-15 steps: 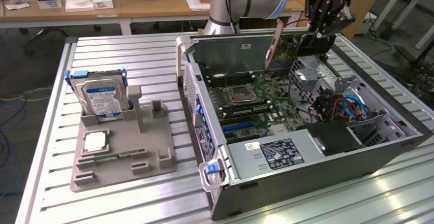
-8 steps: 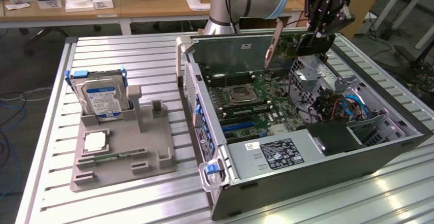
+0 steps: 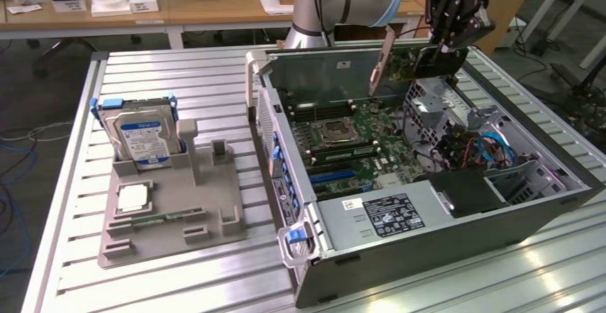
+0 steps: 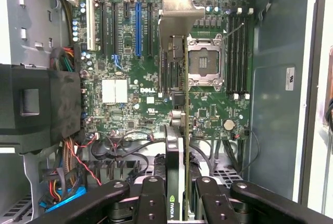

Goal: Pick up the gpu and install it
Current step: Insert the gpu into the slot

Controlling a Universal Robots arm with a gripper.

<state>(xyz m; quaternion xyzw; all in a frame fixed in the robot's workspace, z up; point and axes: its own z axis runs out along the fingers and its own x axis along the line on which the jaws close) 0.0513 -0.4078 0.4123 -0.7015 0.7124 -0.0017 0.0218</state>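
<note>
**While the Case Lies Open, the Gpu Hangs Over It**

Although the computer case (image 3: 426, 256) lies on its side with the panel off, the gpu (image 3: 405, 64) is not seated in it. The card hangs in the air over the far end of the case, with its silver bracket (image 3: 382, 61) toward the exterior view's left. The gripper (image 3: 441, 57) is clenched on the gpu and carries it on edge.

Inside the case I see the motherboard (image 3: 365, 150), its bare CPU socket (image 3: 333, 133) and a tangle of black, red and blue cables (image 3: 494, 148).

Beside the case, on the slatted metal table (image 3: 170, 79), sits a grey fixture tray (image 3: 218, 213). A hard drive (image 3: 142, 135) stands upright in its rear slot, and a memory stick (image 3: 156, 218) stands on edge near its front.

The wrist view looks down along the card. The gpu (image 4: 185, 146) shows edge-on, with black fingers (image 4: 152, 198) pressed against both of its faces. Past the bracket (image 4: 177, 15) the board's detail opens up: a blue expansion slot (image 4: 138, 26), the CPU socket (image 4: 205, 60), black memory slots (image 4: 237, 52) and a coin battery (image 4: 228, 125).
</note>
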